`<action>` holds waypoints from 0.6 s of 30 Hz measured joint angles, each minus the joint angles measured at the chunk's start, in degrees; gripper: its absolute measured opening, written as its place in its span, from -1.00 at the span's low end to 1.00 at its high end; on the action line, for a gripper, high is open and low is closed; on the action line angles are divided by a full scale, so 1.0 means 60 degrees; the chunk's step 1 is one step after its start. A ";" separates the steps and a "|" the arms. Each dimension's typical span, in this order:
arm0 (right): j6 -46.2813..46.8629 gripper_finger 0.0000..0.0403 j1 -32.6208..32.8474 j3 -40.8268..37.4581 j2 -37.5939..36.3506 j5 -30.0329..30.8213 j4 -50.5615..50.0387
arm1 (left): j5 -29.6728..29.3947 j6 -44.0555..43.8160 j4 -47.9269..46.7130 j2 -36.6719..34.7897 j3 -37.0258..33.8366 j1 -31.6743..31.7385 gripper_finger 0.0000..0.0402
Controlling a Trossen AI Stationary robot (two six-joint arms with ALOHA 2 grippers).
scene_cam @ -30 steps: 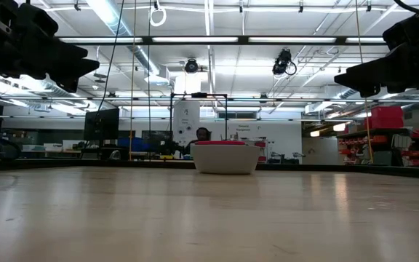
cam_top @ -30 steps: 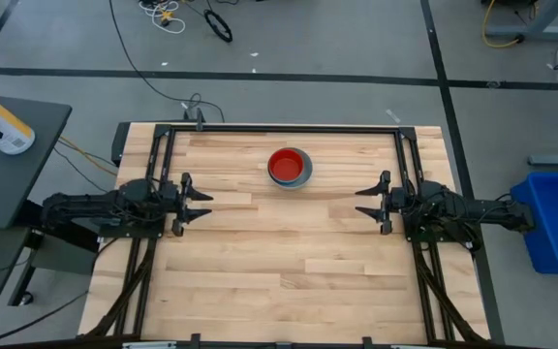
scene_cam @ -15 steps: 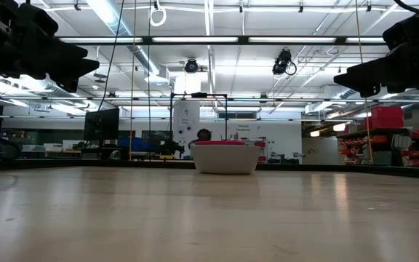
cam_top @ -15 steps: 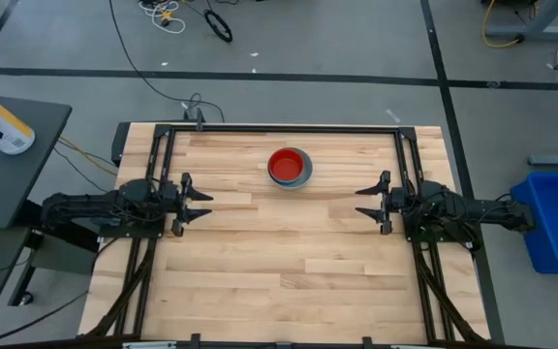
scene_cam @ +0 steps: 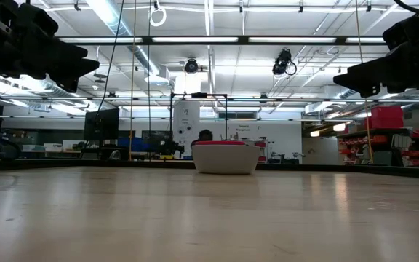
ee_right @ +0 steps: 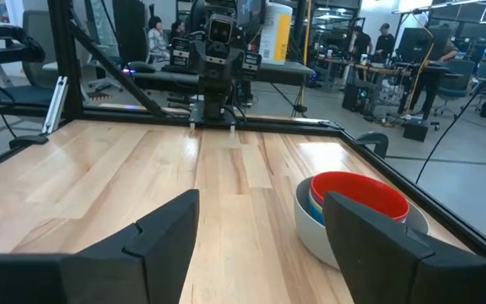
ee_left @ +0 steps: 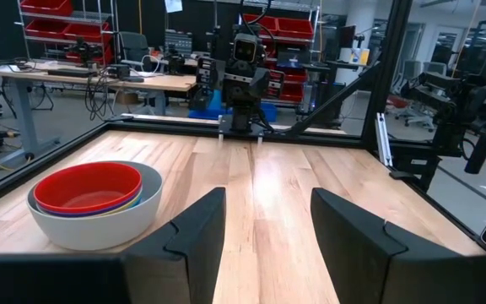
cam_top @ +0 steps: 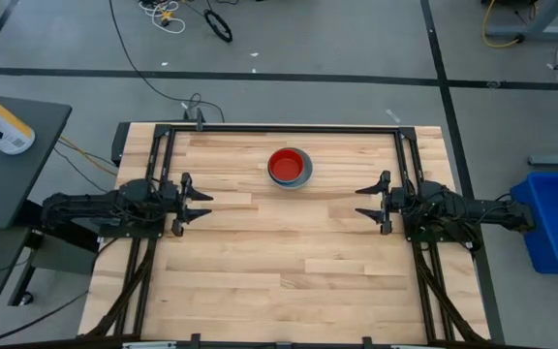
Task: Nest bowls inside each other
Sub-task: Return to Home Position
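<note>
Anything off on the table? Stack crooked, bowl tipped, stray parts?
Nothing stands out. The bowl stack stands upright on the table, red bowl on top, grey bowl outermost, rims level; the red one sits slightly off-centre in the grey. The left gripper and right gripper are open, empty, apart from it.

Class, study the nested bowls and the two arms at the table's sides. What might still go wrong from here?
1. The red bowl sits off-centre in the grey bowl, so the nest may be uneven and could shift if jolted.
2. The left claw and right claw are open and point inward; a stray swing toward the far side might knock the bowls.
</note>
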 joint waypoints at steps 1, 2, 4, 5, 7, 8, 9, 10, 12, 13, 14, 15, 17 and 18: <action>0.0000 0.31 0.0000 0.0000 0.0000 0.0000 0.0001 | 0.0000 0.0000 0.0000 0.0000 0.0000 -0.0004 -0.09; 0.0000 0.32 0.0000 0.0000 0.0000 -0.0002 0.0000 | 0.0000 0.0000 0.0000 0.0000 0.0000 -0.0004 -0.09; 0.0000 0.33 0.0000 0.0000 0.0000 -0.0001 0.0001 | 0.0000 0.0000 0.0000 0.0000 0.0000 -0.0002 -0.09; 0.0000 0.33 0.0000 0.0000 0.0000 -0.0002 0.0000 | 0.0000 0.0000 0.0000 0.0000 0.0000 -0.0002 -0.09; 0.0000 0.34 0.0000 0.0000 0.0000 0.0001 0.0000 | 0.0000 0.0000 0.0000 0.0000 0.0000 -0.0003 -0.09; 0.0000 0.35 0.0000 0.0000 0.0000 0.0001 0.0003 | 0.0000 0.0000 0.0000 0.0000 0.0000 -0.0003 -0.09; 0.0000 0.35 0.0000 0.0000 0.0000 -0.0001 0.0000 | 0.0000 0.0000 0.0000 0.0000 0.0000 -0.0004 -0.09; 0.0000 0.36 0.0000 0.0000 0.0000 0.0000 0.0000 | 0.0000 0.0000 0.0000 0.0000 0.0000 -0.0004 -0.09; 0.0000 0.37 0.0000 0.0000 0.0000 0.0001 0.0000 | 0.0000 -0.0004 0.0000 0.0000 -0.0003 0.0000 -0.09; 0.0000 0.37 0.0000 0.0000 0.0000 0.0001 0.0000 | 0.0000 0.0000 0.0001 0.0000 -0.0004 -0.0004 -0.09; 0.0000 0.37 0.0000 0.0000 0.0000 0.0001 0.0000 | 0.0000 -0.0002 0.0000 0.0000 -0.0004 -0.0002 -0.09; 0.0000 0.36 0.0000 0.0000 0.0000 -0.0002 0.0003 | 0.0000 -0.0002 0.0002 0.0000 -0.0004 -0.0004 -0.09; 0.0000 0.35 0.0000 0.0000 0.0000 0.0001 0.0000 | 0.0000 -0.0004 0.0000 0.0000 -0.0004 -0.0002 -0.09; 0.0000 0.34 0.0000 0.0000 0.0000 -0.0002 0.0000 | 0.0000 -0.0002 0.0001 0.0000 -0.0004 -0.0001 -0.09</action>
